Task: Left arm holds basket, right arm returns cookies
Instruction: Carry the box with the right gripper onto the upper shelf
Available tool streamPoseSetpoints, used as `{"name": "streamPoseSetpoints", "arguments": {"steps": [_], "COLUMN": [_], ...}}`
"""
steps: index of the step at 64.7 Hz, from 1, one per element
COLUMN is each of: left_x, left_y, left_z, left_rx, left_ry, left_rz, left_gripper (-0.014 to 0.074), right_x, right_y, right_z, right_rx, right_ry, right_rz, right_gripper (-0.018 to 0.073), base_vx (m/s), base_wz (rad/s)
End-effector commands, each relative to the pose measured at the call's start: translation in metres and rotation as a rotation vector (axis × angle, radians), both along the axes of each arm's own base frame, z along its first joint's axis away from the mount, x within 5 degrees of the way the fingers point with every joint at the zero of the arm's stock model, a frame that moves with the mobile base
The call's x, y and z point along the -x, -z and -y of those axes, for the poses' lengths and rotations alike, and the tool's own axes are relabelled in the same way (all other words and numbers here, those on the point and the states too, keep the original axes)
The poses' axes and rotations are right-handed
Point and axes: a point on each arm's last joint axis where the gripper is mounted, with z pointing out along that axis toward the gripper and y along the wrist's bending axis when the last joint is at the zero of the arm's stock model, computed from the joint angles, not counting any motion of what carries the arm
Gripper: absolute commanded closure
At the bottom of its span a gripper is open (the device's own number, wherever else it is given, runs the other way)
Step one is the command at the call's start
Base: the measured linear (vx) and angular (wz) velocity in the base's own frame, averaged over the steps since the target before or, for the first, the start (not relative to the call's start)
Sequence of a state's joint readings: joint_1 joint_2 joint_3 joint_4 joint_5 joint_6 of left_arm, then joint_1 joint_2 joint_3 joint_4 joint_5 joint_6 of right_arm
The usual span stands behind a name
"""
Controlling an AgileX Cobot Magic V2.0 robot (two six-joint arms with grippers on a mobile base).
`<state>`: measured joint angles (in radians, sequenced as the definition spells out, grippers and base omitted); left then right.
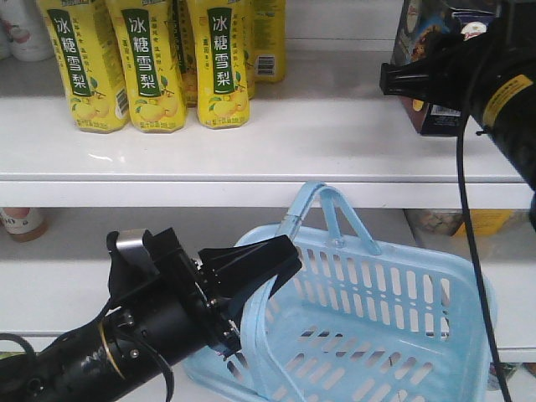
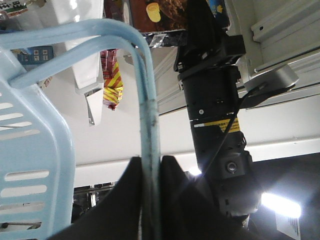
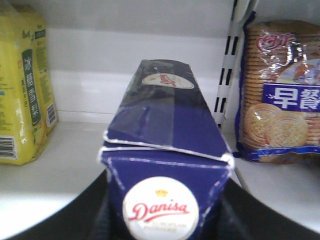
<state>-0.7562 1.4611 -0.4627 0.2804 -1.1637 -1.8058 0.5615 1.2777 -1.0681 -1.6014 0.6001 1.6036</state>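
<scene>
The light blue basket [image 1: 377, 285] hangs at the lower right, in front of the lower shelf. My left gripper [image 1: 276, 266] is shut on one of its hoop handles [image 1: 322, 201]. In the left wrist view the handle [image 2: 147, 100] runs straight down between the closed black fingers of that gripper [image 2: 150, 172]. The cookies [image 1: 437, 120], a dark navy box, stand at the right end of the upper shelf with my right gripper [image 1: 410, 79] on them. Seen from the right wrist, the cookies [image 3: 167, 115] show a round white logo, and the gripper [image 3: 165, 200] presses on both sides.
Yellow drink cartons [image 1: 146, 63] stand at the left of the white upper shelf [image 1: 293, 142]; one pack [image 3: 25, 90] is left of the box. A blue bag of biscuits [image 3: 282, 95] lies right of it, past a slotted upright [image 3: 227, 65]. The right arm [image 2: 215, 125] reaches above the basket.
</scene>
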Motion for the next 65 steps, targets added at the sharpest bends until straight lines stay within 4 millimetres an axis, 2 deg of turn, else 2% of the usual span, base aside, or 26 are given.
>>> {"name": "streamPoseSetpoints", "arguments": {"steps": [1,24,41,47,53,65], "left_x": [-0.013,-0.013,-0.013,-0.013,-0.013,-0.013], "left_y": [-0.038,-0.038,-0.038,-0.038,-0.038,-0.038], "left_z": [-0.019,-0.019,-0.019,-0.019,-0.019,-0.019], "left_rx": [0.28,0.28,0.28,0.28,0.28,0.28], "left_ry": [-0.166,-0.166,-0.166,-0.166,-0.166,-0.166], "left_rz": [0.124,0.124,0.124,0.124,0.124,0.124], "left_gripper": [0.0596,0.0596,0.0596,0.0596,0.0596,0.0596], "right_x": [-0.001,-0.02,-0.023,-0.023,-0.023,-0.023], "right_y": [-0.017,0.004,0.008,0.009,0.009,0.009], "right_z": [0.001,-0.004,-0.006,-0.007,-0.007,-0.007], "right_rx": [0.037,-0.012,-0.004,0.002,0.021,0.036], "right_ry": [0.011,0.089,0.084,0.074,0.071,0.072], "right_rz": [0.105,0.084,0.071,0.068,0.066,0.065], "right_gripper": [0.0562,0.0562,0.054,0.0491,0.0404,0.0164], "base_vx": [0.0,0.0,0.0,0.0,0.0,0.0], "base_wz": [0.0,0.0,0.0,0.0,0.0,0.0]}}
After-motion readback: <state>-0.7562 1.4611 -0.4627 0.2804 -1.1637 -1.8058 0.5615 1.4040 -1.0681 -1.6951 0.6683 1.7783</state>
